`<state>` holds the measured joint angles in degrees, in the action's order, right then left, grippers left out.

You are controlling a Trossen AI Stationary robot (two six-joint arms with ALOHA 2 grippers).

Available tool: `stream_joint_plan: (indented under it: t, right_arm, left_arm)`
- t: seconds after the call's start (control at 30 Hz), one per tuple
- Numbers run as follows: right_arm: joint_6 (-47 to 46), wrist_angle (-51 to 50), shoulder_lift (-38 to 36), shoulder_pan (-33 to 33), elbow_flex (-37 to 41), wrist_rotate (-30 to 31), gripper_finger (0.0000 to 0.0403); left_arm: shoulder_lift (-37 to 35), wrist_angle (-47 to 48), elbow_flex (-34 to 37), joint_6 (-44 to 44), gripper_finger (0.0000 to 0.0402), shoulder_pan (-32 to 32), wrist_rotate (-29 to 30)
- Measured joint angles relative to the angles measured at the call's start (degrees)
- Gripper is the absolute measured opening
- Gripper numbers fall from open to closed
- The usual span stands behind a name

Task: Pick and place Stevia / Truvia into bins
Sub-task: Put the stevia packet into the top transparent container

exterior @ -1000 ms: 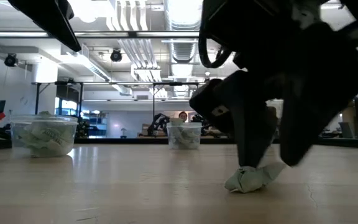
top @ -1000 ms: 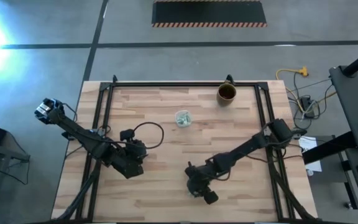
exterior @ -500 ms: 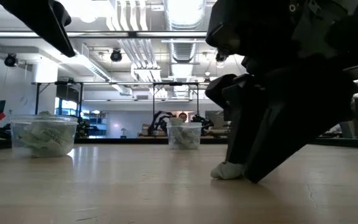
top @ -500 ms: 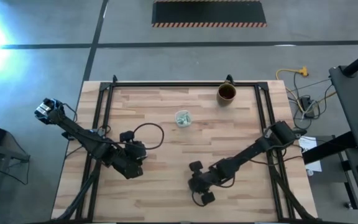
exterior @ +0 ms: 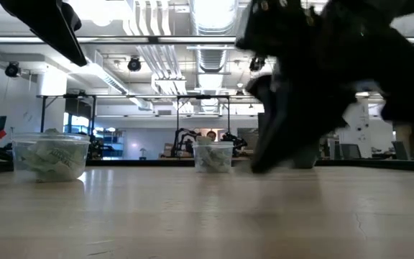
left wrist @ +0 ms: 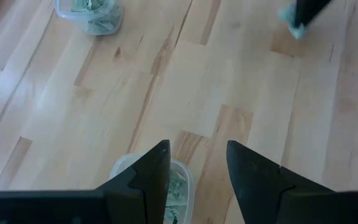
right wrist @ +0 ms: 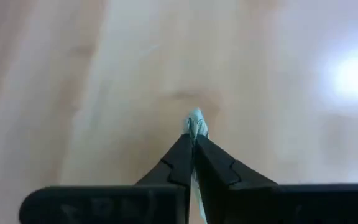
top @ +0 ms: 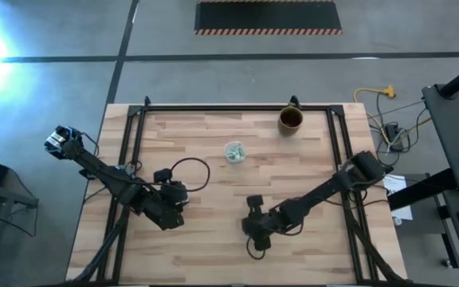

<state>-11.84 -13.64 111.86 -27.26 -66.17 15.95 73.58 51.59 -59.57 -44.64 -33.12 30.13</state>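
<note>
My right gripper (right wrist: 194, 138) is shut on a pale green Stevia sachet (right wrist: 196, 121), right of the table's middle and toward the near edge (top: 253, 235). The left wrist view shows that sachet (left wrist: 291, 28) at the dark fingertips. My left gripper (left wrist: 197, 152) hangs open above a clear bin (left wrist: 166, 186) holding several sachets, at the table's left (top: 168, 214). A second clear bin (top: 234, 151) with sachets stands upright at the table's middle, toward the far edge. In the low view both bins (exterior: 49, 155) (exterior: 213, 155) rest on their bases. My right gripper pinches the sachet between its two fingertips; a crumpled end (right wrist: 196, 118) sticks out past them. The fingers slant down toward the table. No part of the sachet shows lying on the table in the low view, where the gripper (exterior: 279, 144) is blurred.
A brown mug (top: 291, 119) stands near the far edge, right of centre. Black rails (top: 134, 159) run along the table's left, right and far sides. Bare wood (top: 213, 255) lies between the two arms along the near edge.
My right gripper has shut on the sachet that lay crumpled on the table between its fingers. It has turned at the wrist and gone a little toward the table's middle. The sachet has left the spot on the table where it lay.
</note>
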Motion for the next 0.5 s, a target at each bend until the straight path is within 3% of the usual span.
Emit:
stream_joint_plan:
  t: [0.33, 0.5]
  right_arm:
    - [1.71, -4.82, -8.32, 4.67, -0.11, 18.42, 0.0009]
    - [5.39, -5.84, -10.51, 11.09, -0.18, 20.1, 0.0009]
  left_arm:
    - [0.03, -0.34, 0.65, -0.03, 0.0141, 0.0, 0.46]
    - [0.09, -1.85, 0.73, -0.07, 0.0141, 0.0, 1.35]
